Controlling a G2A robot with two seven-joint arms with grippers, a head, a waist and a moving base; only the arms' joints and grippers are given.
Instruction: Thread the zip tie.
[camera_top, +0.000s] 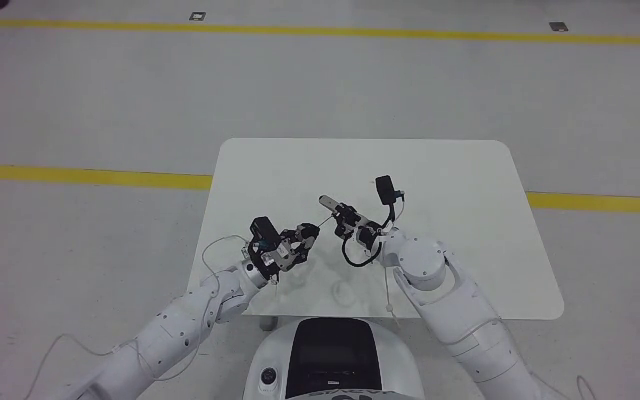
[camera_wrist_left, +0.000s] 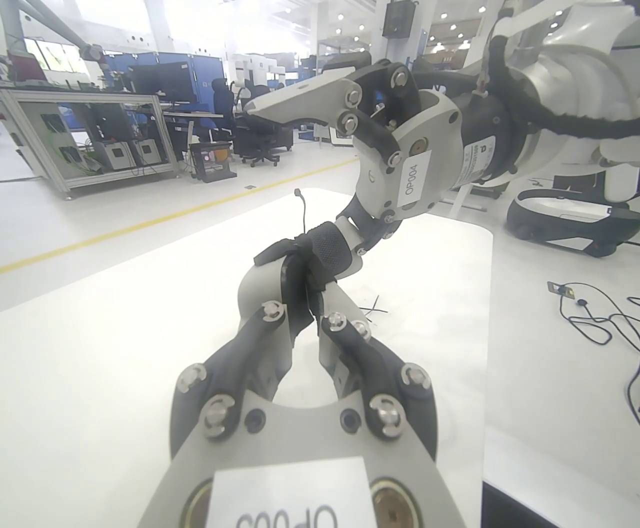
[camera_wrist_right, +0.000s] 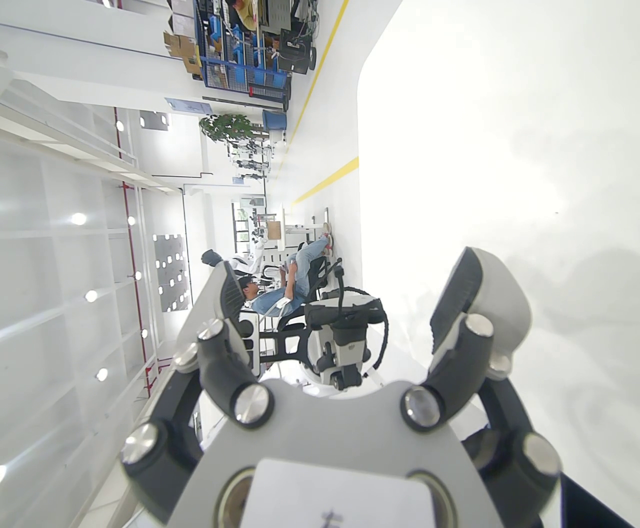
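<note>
Left wrist view: between the closed left jaws the zip tie (camera_wrist_left: 304, 212) is being pinched low down, its thin strand rising free; the right jaws are being held wide, one pad (camera_wrist_left: 327, 250) beside the pinch, above the counter (camera_wrist_left: 100, 350). The tie is being judged light, springy, slippery: best gripped near its free end.

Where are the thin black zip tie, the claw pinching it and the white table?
thin black zip tie (camera_wrist_left: 303, 215): left wrist view, its upright strap.
left gripper (camera_wrist_left: 304, 262): left wrist view, between its shut fingertips.
white table (camera_top: 470, 170): top view, bare top.
</note>
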